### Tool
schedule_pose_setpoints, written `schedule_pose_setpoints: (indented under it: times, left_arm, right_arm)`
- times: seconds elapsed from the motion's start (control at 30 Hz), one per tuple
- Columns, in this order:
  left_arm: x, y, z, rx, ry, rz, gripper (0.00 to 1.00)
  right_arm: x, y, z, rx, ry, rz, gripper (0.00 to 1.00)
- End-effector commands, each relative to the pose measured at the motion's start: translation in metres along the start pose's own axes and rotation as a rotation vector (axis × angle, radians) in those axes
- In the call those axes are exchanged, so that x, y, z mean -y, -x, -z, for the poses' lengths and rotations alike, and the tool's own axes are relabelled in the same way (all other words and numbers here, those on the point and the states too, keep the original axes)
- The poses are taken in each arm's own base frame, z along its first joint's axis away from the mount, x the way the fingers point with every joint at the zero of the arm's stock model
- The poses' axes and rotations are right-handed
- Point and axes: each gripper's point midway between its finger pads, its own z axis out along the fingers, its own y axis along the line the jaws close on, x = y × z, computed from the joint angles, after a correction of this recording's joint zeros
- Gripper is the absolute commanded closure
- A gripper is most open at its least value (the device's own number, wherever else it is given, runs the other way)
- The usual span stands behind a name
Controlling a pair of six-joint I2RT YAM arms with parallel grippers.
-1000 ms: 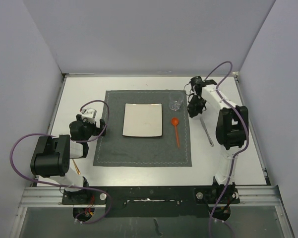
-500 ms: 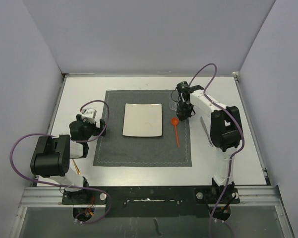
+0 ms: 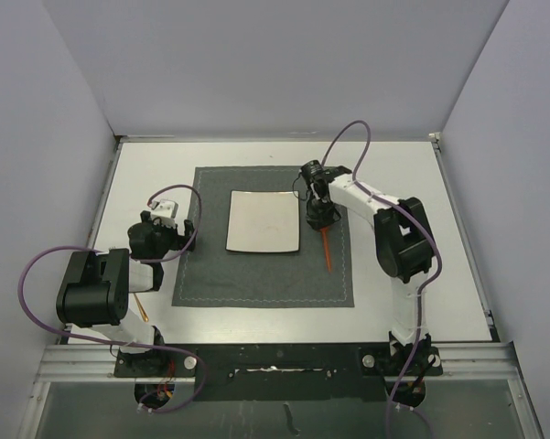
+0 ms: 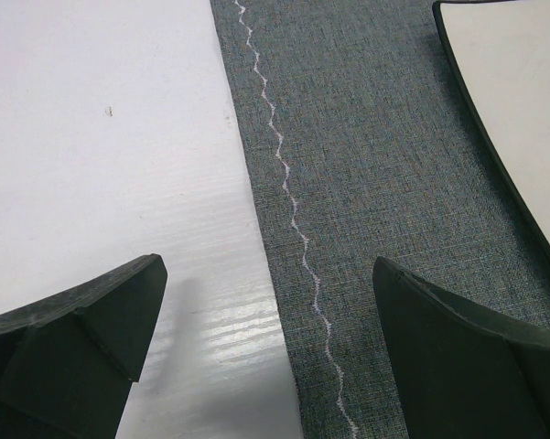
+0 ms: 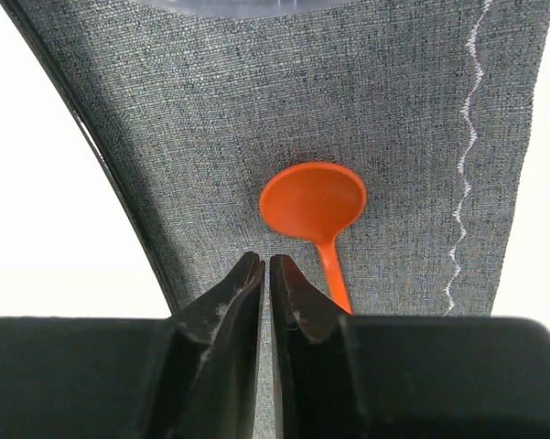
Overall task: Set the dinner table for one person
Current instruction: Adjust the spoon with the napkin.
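Observation:
The white dinner table carries a dark grey placemat with a square white plate on it. An orange spoon lies on the mat right of the plate. My right gripper hovers over the spoon's bowl end, between plate and spoon. In the right wrist view its jaws are shut and empty, just beside the spoon bowl, with the plate edge on the left. My left gripper is open and empty over the mat's left edge.
A clear glass base shows at the top of the right wrist view; the right arm hides it in the top view. A thin orange-brown stick lies beside the left arm's base. Grey walls enclose the table on three sides.
My right gripper has swung left, from beside the glass at the mat's right edge to over the spoon bowl next to the plate. The left arm has not moved.

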Motion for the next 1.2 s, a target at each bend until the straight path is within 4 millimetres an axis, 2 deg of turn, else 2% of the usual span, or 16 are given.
schedule_pose_setpoints:
  times: [0.0, 0.1, 0.17, 0.6, 1.17]
  left_arm:
    - [-0.001, 0.016, -0.003, 0.068, -0.004, -0.016, 0.02]
    - [-0.001, 0.016, -0.003, 0.068, -0.005, -0.016, 0.02]
    - [-0.001, 0.016, -0.003, 0.067, -0.004, -0.016, 0.02]
    - [-0.001, 0.015, -0.003, 0.066, -0.004, -0.015, 0.02]
    - [-0.001, 0.016, -0.003, 0.067, -0.005, -0.016, 0.02]
  right_arm:
    - [0.005, 0.013, 0.003, 0.062, -0.020, -0.010, 0.85]
    - [0.008, 0.013, 0.002, 0.063, -0.036, -0.007, 0.69]
    - [0.010, 0.013, 0.000, 0.062, -0.050, -0.005, 0.65]
    - [0.010, 0.017, -0.014, 0.050, -0.090, 0.011, 0.66]
    - [0.030, 0.022, -0.008, 0.070, -0.176, 0.011, 0.68]
